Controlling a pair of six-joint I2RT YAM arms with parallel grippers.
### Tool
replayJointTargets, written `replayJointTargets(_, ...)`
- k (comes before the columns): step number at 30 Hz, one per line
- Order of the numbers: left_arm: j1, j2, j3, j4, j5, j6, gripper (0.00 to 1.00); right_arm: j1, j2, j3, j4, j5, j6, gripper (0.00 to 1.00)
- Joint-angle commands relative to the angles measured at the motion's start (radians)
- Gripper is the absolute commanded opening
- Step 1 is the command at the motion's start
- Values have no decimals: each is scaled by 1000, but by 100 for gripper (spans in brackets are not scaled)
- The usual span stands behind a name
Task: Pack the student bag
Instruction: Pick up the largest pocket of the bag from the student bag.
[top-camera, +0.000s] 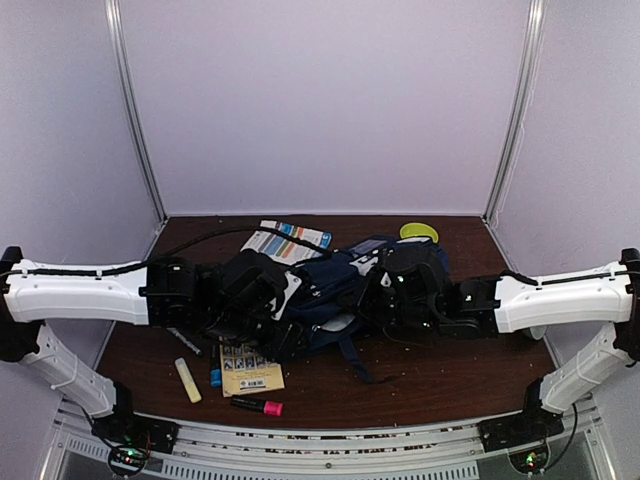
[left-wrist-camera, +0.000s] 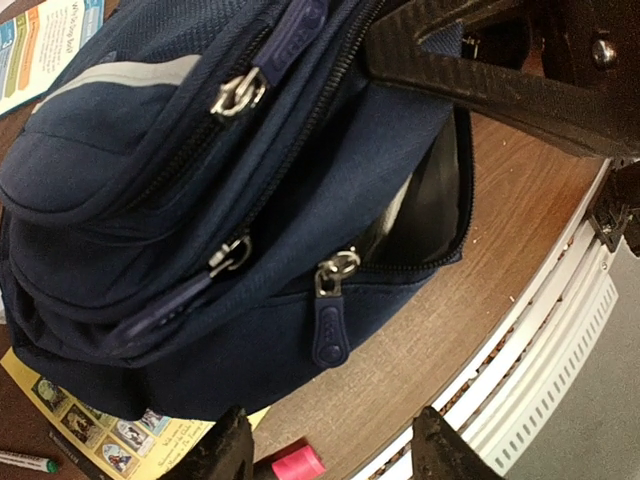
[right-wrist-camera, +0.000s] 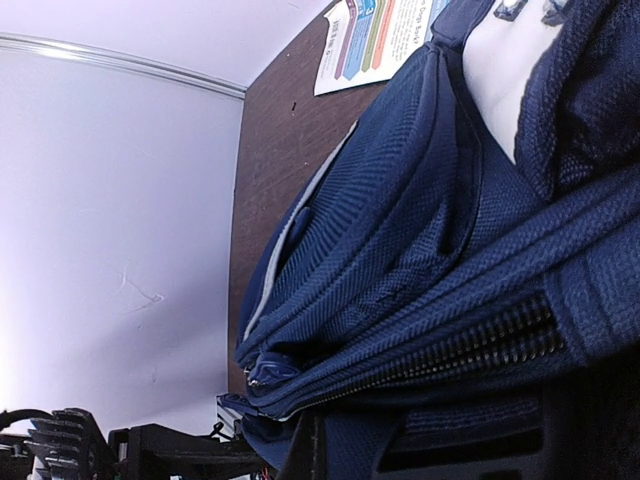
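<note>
One student bag (top-camera: 335, 295) lies mid-table (top-camera: 420, 380) between the two arms. Three zipper pulls (left-wrist-camera: 238, 95) show on it. The right gripper (top-camera: 395, 290) is clamped on the bag's fabric. The left gripper (left-wrist-camera: 330, 450) hangs just beside the bag, jaws apart, holding nothing. Around the bag lie one striped booklet (top-camera: 285, 240), one yellow card (top-camera: 250, 372), one pink-capped marker (top-camera: 258, 405) and one green disc (top-camera: 418, 232).

Left arm (top-camera: 80, 290): reaches in from the left of the student bag (top-camera: 335, 290), white forearm level, wrist over the bag's left end.
Left gripper (left-wrist-camera: 330, 430): jaws apart, nothing between them, just off the bag's zipped side.
Right arm (top-camera: 560, 300): reaches in from the bag's right, forearm level.
Right gripper (top-camera: 397, 287): closed, pinching fabric at the bag's right end.
</note>
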Motion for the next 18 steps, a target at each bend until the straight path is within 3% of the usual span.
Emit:
replayJointTargets(1, -2, 37, -3, 100, 16, -38, 56, -2, -22, 40, 74, -7, -23, 0)
replayJointTargets(8, -1, 78, -2, 137, -61, -45, 54, -3, -17, 41, 78, -13, -24, 0)
replayJointTargets(18, -2, 140, 18, 172, -67, -46, 35, -2, -33, 34, 77, -9, -29, 0)
